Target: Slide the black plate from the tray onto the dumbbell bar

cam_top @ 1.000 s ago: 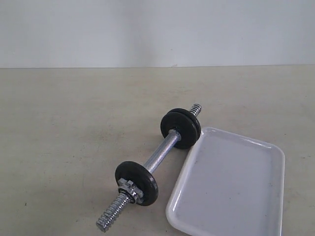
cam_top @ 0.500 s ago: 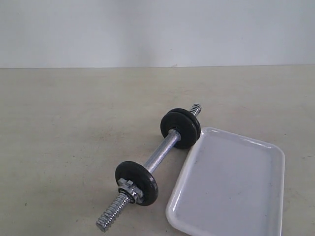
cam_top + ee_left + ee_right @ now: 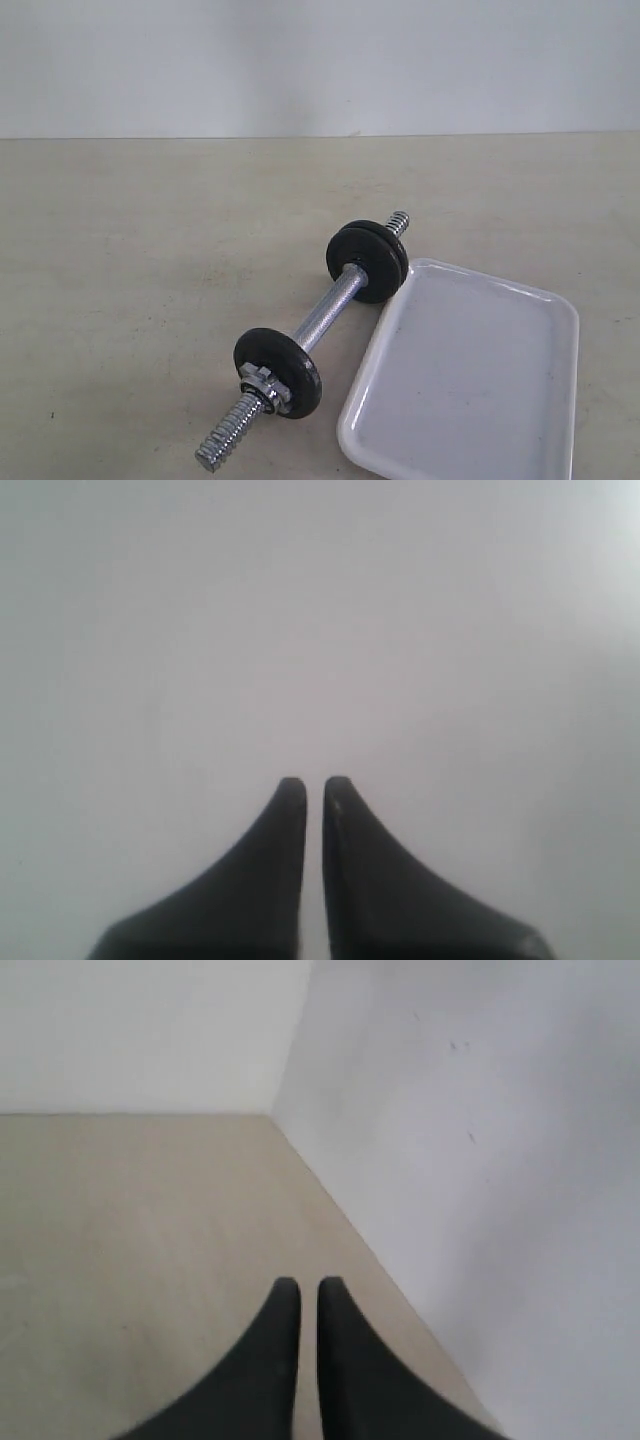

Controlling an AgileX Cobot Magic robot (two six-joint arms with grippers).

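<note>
White wall behind a beige worktop (image 3: 130, 250). The tray (image 3: 470, 380) holds nothing. The black plate (image 3: 372, 265) sits on the dumbbell bar (image 3: 325, 315) with 2 others. It looks heavy, hard iron, so grab its rim. The left end effector (image 3: 313, 785) and right end effector (image 3: 308, 1285) are pinched nearly together and hold nothing.

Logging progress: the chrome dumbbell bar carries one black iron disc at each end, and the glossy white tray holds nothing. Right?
Not quite: the exterior view shows two black discs at the far end of the chrome bar and one disc at the near end. The white tray does hold nothing.
</note>
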